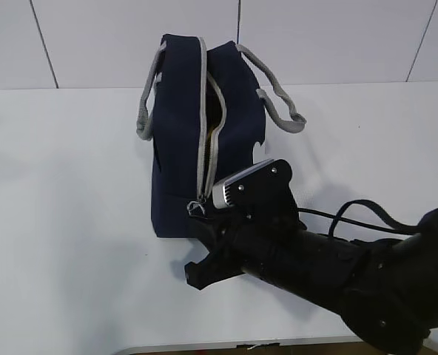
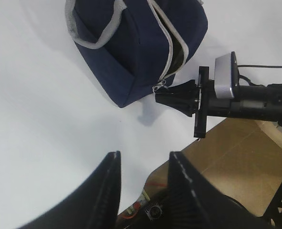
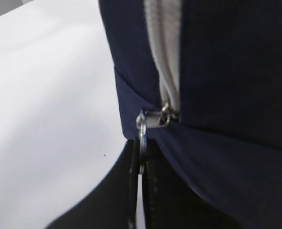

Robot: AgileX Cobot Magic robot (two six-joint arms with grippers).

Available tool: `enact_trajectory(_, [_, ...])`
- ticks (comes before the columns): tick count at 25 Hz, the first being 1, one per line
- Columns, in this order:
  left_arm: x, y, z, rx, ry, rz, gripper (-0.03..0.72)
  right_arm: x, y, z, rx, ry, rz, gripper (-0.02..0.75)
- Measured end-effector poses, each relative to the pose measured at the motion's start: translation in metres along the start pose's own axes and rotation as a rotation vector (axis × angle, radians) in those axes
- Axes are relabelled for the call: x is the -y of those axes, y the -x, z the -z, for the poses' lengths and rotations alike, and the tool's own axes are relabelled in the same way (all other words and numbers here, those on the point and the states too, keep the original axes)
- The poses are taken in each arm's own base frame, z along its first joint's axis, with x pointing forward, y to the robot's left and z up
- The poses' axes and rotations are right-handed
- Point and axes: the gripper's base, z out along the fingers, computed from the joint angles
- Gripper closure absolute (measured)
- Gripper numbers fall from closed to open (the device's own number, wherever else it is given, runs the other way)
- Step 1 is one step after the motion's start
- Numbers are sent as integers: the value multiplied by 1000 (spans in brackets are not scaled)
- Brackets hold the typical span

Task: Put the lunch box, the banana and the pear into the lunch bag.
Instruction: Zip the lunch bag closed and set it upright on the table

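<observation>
The lunch bag [image 1: 178, 140] lies with its zipper toward the right claw [image 3: 140, 164], clenched on the ring pull [image 3: 142, 143].

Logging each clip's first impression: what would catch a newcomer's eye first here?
The navy lunch bag stands at the middle of the white table, its grey zipper partly parted near the top. Just in front of it, the right end effector is shut on the zipper's metal ring pull at the bag's lower front edge. The left end effector hangs open, well back from the bag.
</observation>
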Motion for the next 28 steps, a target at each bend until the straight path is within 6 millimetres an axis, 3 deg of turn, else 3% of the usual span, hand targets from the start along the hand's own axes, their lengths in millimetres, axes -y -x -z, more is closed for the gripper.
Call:
enact_trajectory(9, [-8, 6, -18, -55, -1, 22, 449, -1, 12, 14, -100, -13, 2, 720])
enact_trajectory(14, [-14, 9, -29, -89, -2, 36, 449, -3, 33, 28, -71, -11, 3, 720])
enact_trajectory(28, [-28, 15, -56, -172, 14, 60, 449, -6, 58, 48, -28, -7, 38, 720])
